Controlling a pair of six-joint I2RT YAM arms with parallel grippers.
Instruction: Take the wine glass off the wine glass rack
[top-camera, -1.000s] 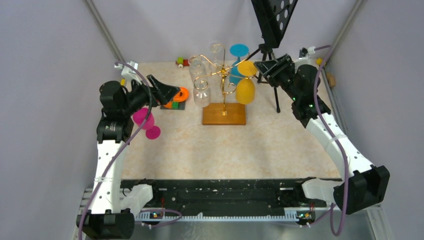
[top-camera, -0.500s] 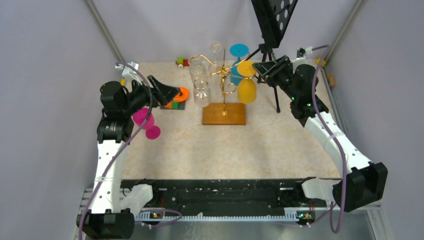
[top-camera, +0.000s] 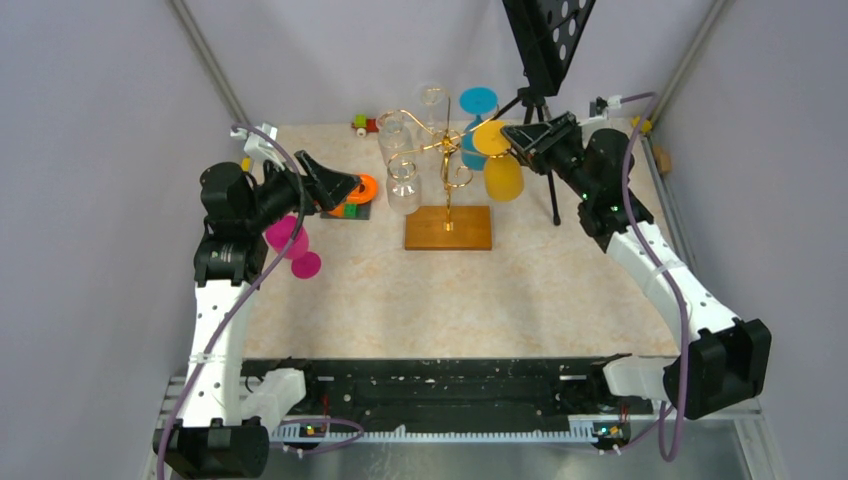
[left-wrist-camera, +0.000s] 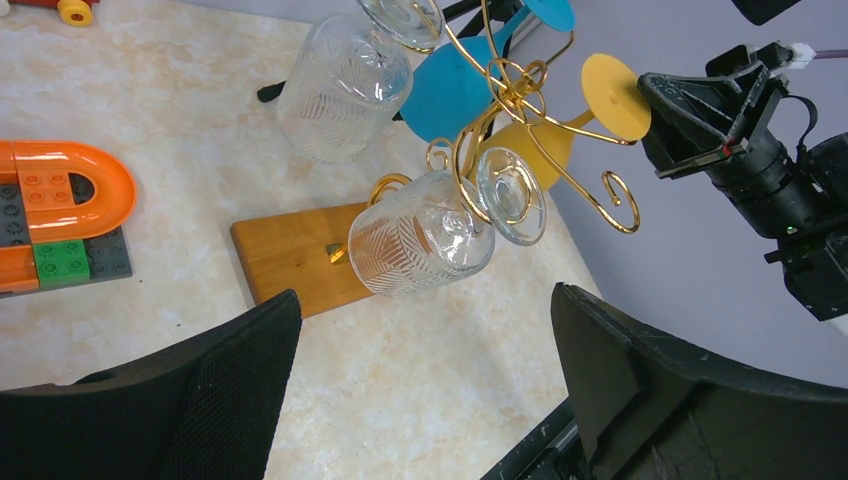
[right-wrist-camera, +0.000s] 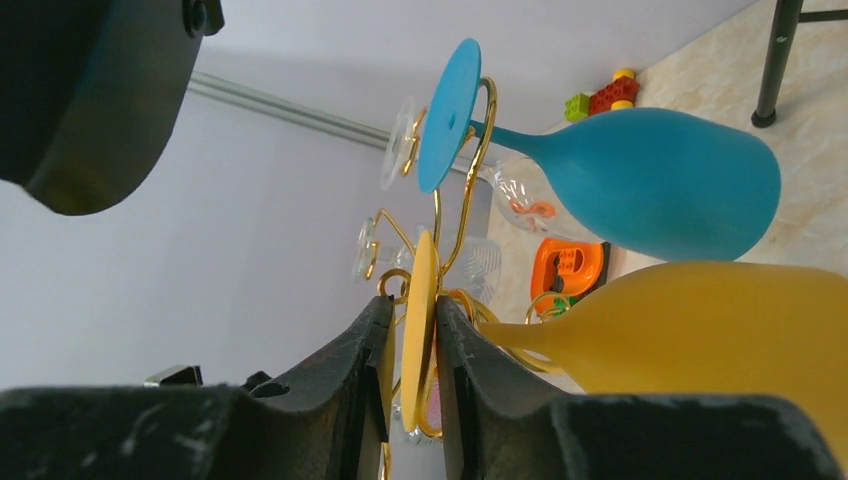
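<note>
our right gripper has closed on the foot of the yellow wine glass and pinches it. the bowl has swung rightward, though it still hangs at the rack. our left gripper stays wide open, empty. sliding the glass free looks next.

Plain lilac-grey walls enclose a beige, marble-patterned tabletop under soft, even light. Bare metal struts climb the corners at 11 o'clock and 1 o'clock. A black tripod stand carrying a perforated black panel rises at 1 o'clock, and a black rail runs along the table's edge at 6 o'clock.
</note>
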